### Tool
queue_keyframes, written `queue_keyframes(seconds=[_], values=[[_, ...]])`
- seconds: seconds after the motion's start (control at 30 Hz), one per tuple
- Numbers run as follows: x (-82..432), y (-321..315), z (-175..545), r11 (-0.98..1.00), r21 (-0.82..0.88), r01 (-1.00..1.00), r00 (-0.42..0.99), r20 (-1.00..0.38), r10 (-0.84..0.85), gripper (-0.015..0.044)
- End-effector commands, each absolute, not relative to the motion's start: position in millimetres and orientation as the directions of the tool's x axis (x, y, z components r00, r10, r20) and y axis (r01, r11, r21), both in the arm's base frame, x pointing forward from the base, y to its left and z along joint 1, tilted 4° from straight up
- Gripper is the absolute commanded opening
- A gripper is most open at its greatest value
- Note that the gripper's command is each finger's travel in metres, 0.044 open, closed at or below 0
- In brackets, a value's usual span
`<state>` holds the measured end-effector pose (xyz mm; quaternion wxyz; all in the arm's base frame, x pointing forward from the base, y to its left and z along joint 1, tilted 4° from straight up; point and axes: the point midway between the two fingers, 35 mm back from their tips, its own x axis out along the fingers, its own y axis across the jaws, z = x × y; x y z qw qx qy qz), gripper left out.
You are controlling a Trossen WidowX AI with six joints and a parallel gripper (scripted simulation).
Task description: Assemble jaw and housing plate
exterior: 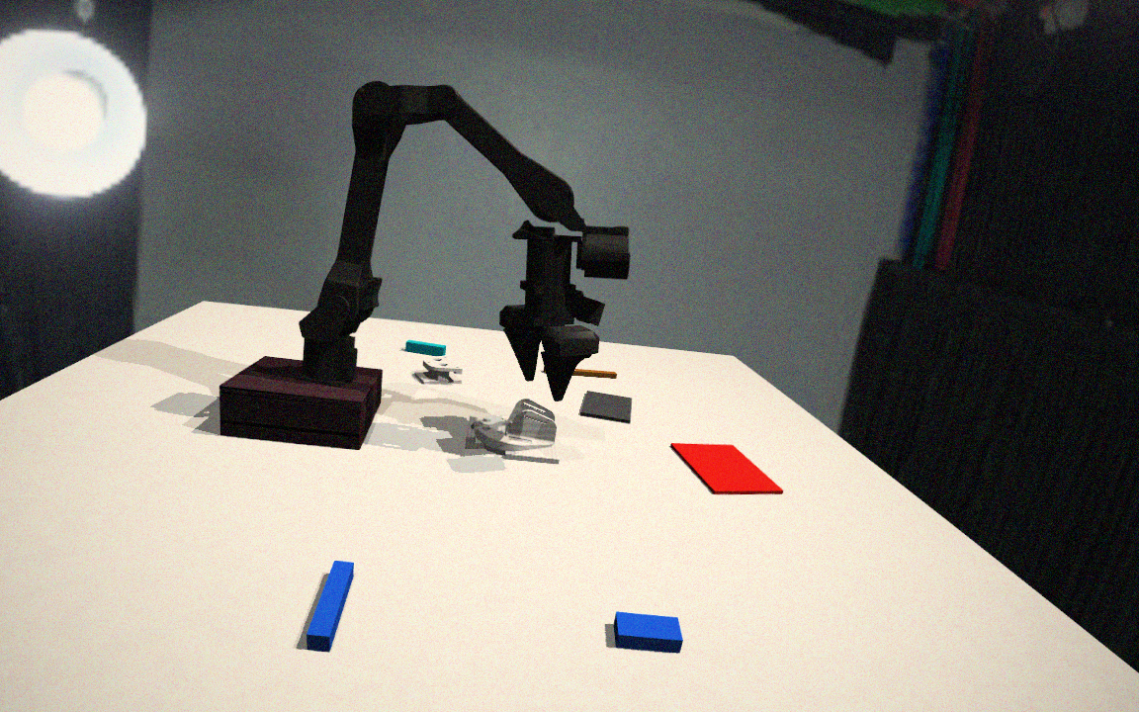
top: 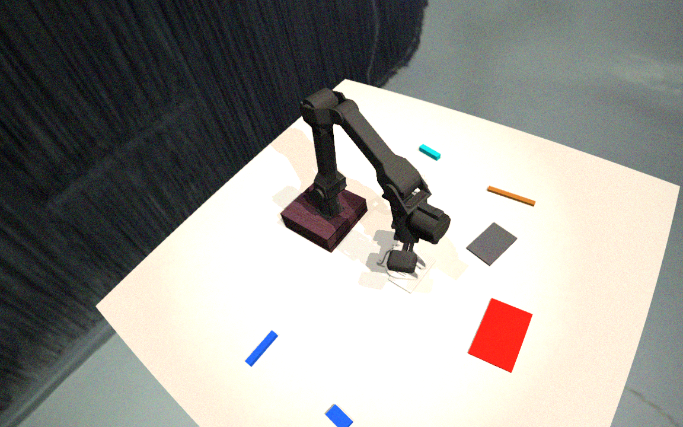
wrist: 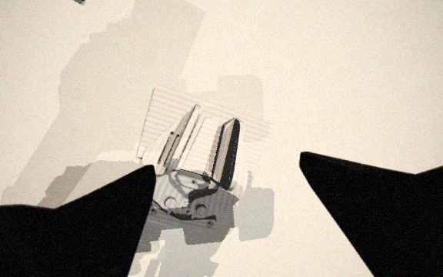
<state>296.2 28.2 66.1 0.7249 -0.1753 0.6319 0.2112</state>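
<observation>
My gripper is open and empty above the pale gripper assembly. Its striped base plate lies on the table. In the wrist view, the left jaw and right jaw stand apart, slightly slanted, between and beyond my fingertips. Gear and link parts show at their near ends, partly in shadow; I cannot tell whether teeth mesh or both jaws sit on pins. The pale housing plate lies away from the assembly, near the teal block; my arm mostly hides it in the top view.
Around lie the teal block, an orange bar, a dark grey tile, a red tile, a blue bar and a blue block.
</observation>
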Motion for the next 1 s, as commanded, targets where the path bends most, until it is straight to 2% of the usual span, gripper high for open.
queue_keyframes(seconds=[0.0,0.53,0.97], values=[[294.8,41.7,68.1,0.778,0.001,-0.628,0.112,-0.989,0.092,0.0440],[282.9,86.1,73.9,0.442,-0.046,-0.896,0.101,-0.990,0.101,0.0440],[268.1,120.1,78.1,0.105,-0.080,-0.991,0.091,-0.990,0.105,0.0440]])
